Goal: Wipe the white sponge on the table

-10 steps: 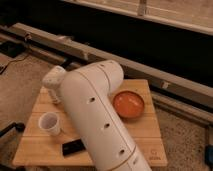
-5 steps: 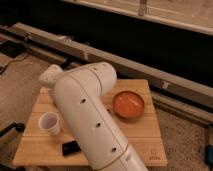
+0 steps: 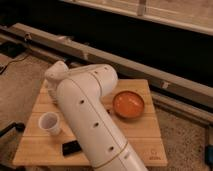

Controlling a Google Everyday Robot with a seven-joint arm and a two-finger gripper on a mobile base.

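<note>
The arm (image 3: 90, 120) stretched over the table's (image 3: 145, 145) far-left corner, hiding the gripper, which was pressed shut. 1 cup (image 3: 50, 122) stood near the left edge, 1 bowl (image 3: 129, 104) near the right.

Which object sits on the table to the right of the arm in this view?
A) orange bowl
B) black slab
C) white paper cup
A: the orange bowl rests on the table right of the arm, while the paper cup and black slab lie left of it. The hand is shut and hidden behind the arm, towards the table's far left corner.
</note>
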